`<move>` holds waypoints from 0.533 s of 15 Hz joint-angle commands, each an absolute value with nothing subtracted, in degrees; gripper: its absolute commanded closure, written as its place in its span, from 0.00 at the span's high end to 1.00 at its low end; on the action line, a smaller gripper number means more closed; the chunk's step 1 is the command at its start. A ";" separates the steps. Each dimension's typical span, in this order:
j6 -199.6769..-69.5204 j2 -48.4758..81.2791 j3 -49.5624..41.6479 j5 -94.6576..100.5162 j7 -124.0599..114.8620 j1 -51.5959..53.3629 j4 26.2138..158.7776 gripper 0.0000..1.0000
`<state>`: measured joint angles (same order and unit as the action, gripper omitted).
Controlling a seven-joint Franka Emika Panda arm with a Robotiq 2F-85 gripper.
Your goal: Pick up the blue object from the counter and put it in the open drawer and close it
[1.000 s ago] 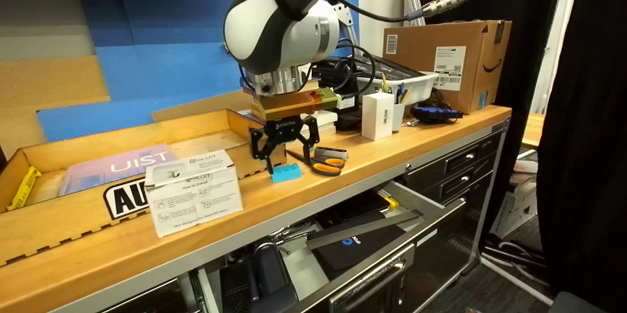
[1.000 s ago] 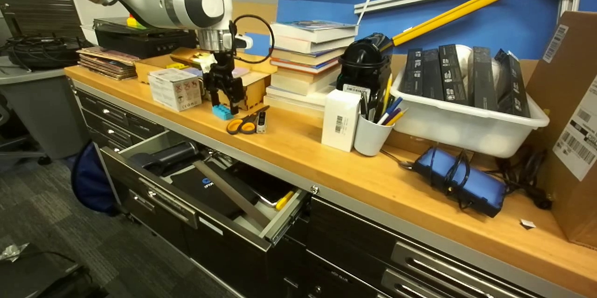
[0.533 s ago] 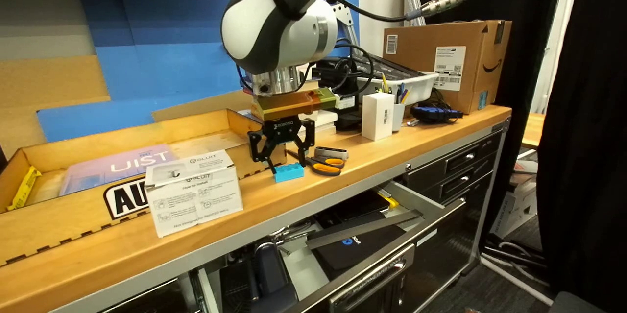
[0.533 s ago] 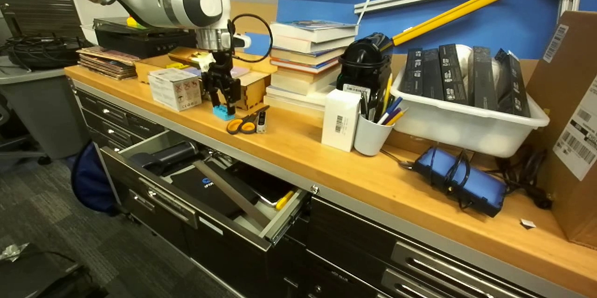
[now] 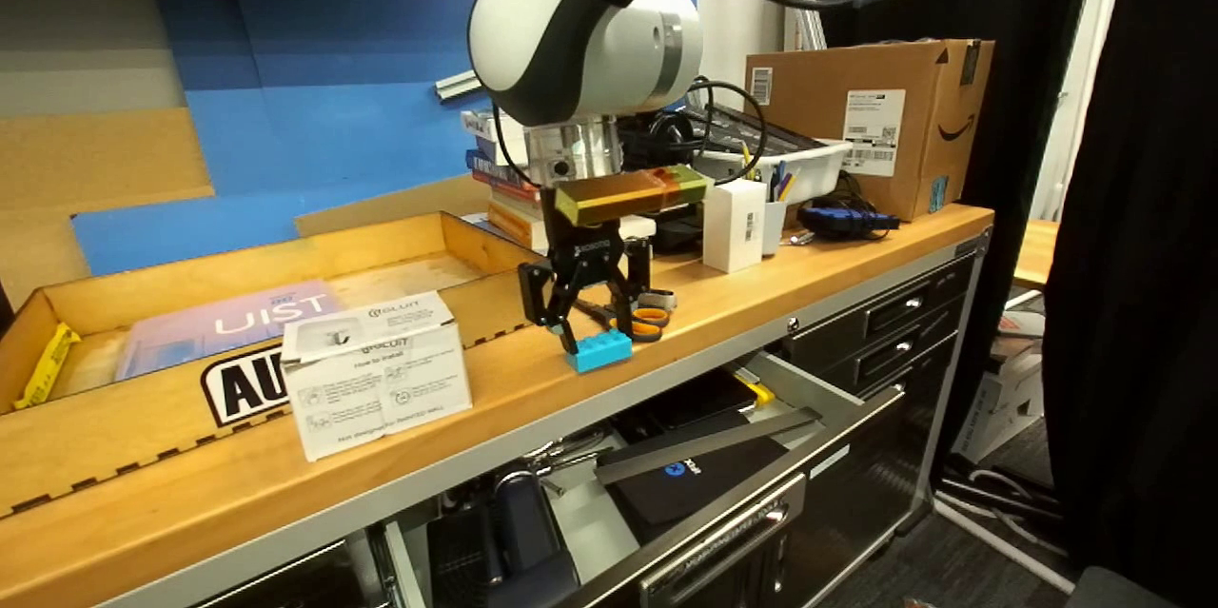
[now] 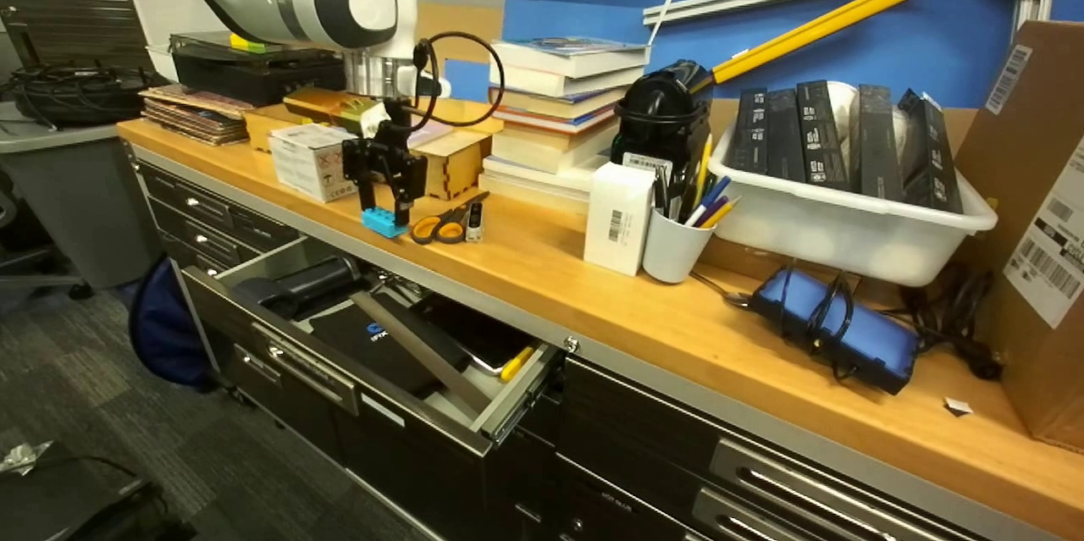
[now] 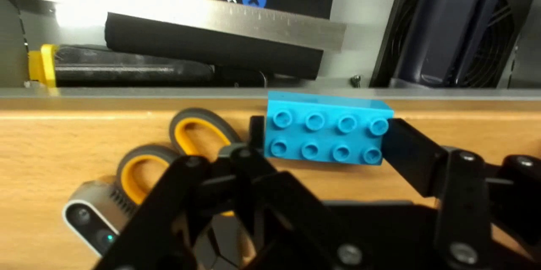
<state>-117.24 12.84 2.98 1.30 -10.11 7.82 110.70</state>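
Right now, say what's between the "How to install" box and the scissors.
The blue block, held by the gripper, shows there in both exterior views.

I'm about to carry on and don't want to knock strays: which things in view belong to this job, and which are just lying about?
Belongs to the job:
blue block, held in the claw
wooden counter
open drawer

Lying about:
scissors
printed white carton
stack of books
pen cup
cardboard box
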 commanded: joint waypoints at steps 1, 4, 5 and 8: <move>-116.08 7.54 3.27 3.83 -6.79 7.02 119.03 0.46; -118.55 8.06 2.54 10.86 -9.79 7.11 123.03 0.46; -120.53 8.66 2.26 12.37 -10.12 6.82 124.18 0.46; -125.70 11.73 1.38 14.66 -9.79 5.91 125.25 0.46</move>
